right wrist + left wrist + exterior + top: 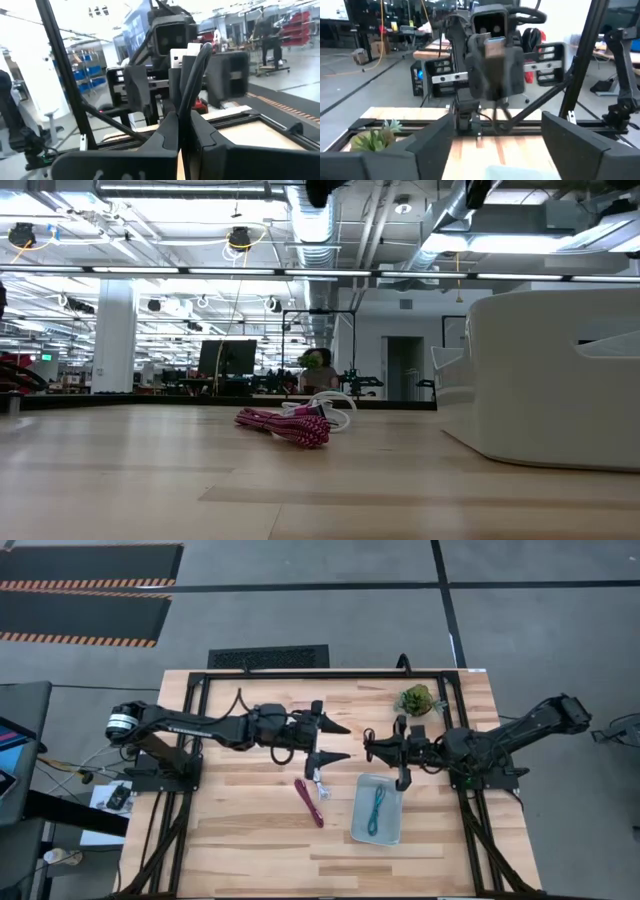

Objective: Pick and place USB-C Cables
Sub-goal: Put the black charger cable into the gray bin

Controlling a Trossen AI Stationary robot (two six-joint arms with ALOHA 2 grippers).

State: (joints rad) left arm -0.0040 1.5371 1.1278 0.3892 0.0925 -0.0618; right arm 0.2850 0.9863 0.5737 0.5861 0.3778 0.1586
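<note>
Clearly, the left gripper [338, 742] has its jaws wide apart with nothing between them, hanging above the bench [250, 840] near its middle and pointing toward the right arm. In the left wrist view its two dark fingers [425, 145] stand far apart, with bare wood between them. The right gripper [369, 747] faces it from close by, jaws pressed together on a dark, looped cable; in the right wrist view the fingers [167, 135] meet along a thin seam.

Below the left gripper, in the high view, lie two cables side by side: a dark red cable [308, 802] stretched slantwise on the wood, and a white cable [321, 786] bunched at its upper end, touching or nearly touching it. The low view shows the red bundle [285, 426] in front, with white loops just behind. A teal cable [376, 810] lies inside the pale blue tray [361, 825], which sits just right of the red one, below the right gripper. A small green plant [415, 699] stands near the bench's far edge, beside the right arm.
</note>
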